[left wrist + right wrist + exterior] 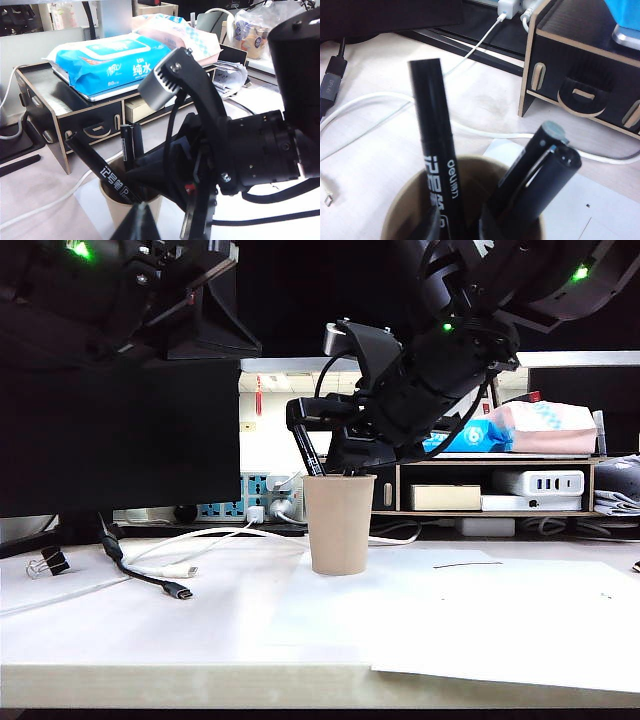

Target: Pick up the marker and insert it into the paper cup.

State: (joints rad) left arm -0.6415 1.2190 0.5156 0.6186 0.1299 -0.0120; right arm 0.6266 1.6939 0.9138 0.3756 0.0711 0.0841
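Beige paper makes up the tapered cup (340,524) that we see standing upright on the pale worktop (200,630), at the edge of a white paper sheet (500,615). Inside it the thick black marker with white lettering on its barrel (436,165) leans tilted, its upper end above the rolled rim, and beside it stand two other black pens (540,175). Our right tool (335,445) hangs just above the cup mouth; we cannot tell from any view whether its fingers grip the marker or have let go. Our left tool (136,224) shows only as a dark tip near the cup in its wrist view, and it is shut on nothing. Behind the cup a dark wooden shelf unit (75,107) carries a blue wet-wipe pack (112,60), and a white cable (200,540) trails across the worktop.
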